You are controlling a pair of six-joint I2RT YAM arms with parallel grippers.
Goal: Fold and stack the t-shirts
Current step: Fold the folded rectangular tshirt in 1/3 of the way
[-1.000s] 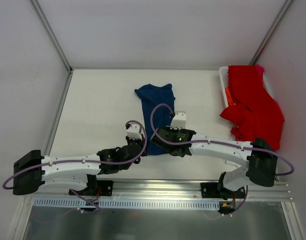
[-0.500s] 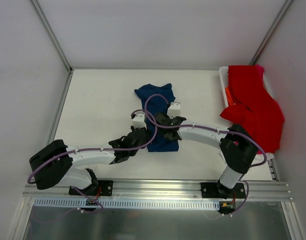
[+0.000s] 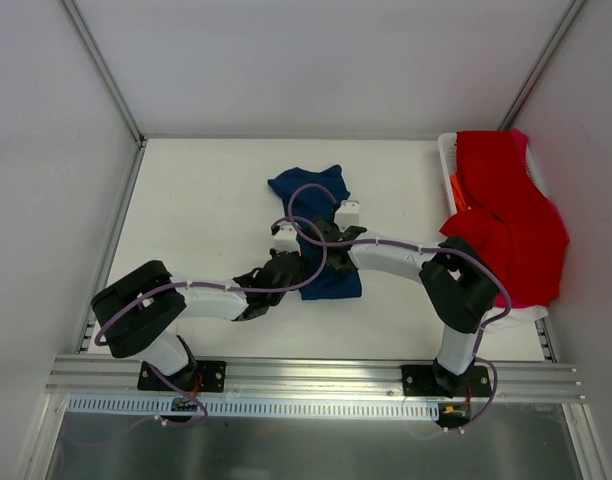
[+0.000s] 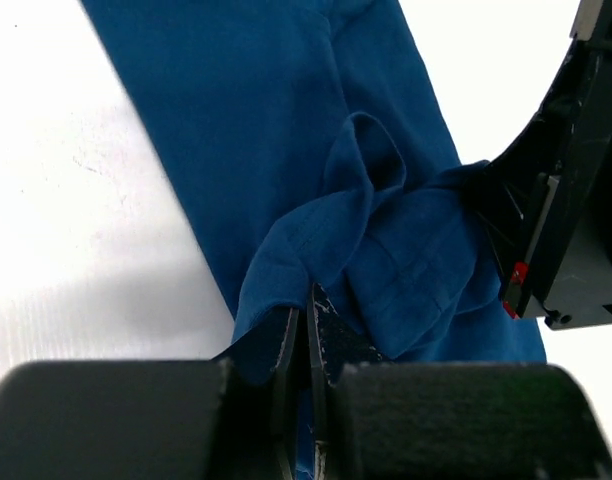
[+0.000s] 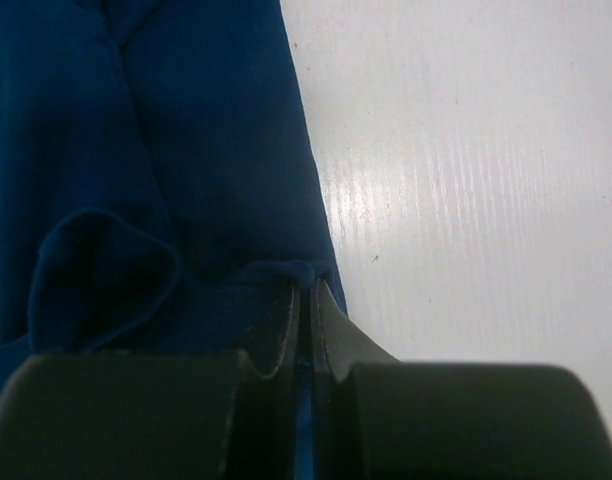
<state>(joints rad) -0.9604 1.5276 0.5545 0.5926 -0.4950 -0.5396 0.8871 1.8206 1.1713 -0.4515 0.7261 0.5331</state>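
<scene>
Pinch on blue t-shirt [image 3: 324, 176] from both sides, mid-surface

Left arm reaches in low from the near-left corner across the white surface [image 3: 196, 200]. Left hand [image 3: 294, 264] is at the left edge of the blue t-shirt and is clenched on it. In the left wrist view the fingertips [image 4: 308, 318] are pressed together with a raised fold of blue cloth [image 4: 266, 120] caught between them.

The blue t-shirt sits about mid-surface, lengthwise away from the arms. Its far part lies flat on the surface. Its near part is bunched into loose, rumpled folds between the two hands. No print is visible on the side facing up.

Right hand [image 3: 323, 236] comes in from the right and sits on top of the shirt, just beside the left hand. It also shows as a black body at the right edge of the left wrist view. It is clenched too. In the right wrist view the fingers [image 5: 306, 300] are shut tight on the shirt's edge, with blue cloth [image 5: 186, 130] to their left and bare white surface to their right.

Far right, well apart from the hands: a red t-shirt [image 3: 506, 215] is draped in a heap over the white basket [image 3: 446, 150], hanging over its near rim. A bit of pink cloth [image 3: 518, 135] shows at the far end of the basket, behind the red.
</scene>
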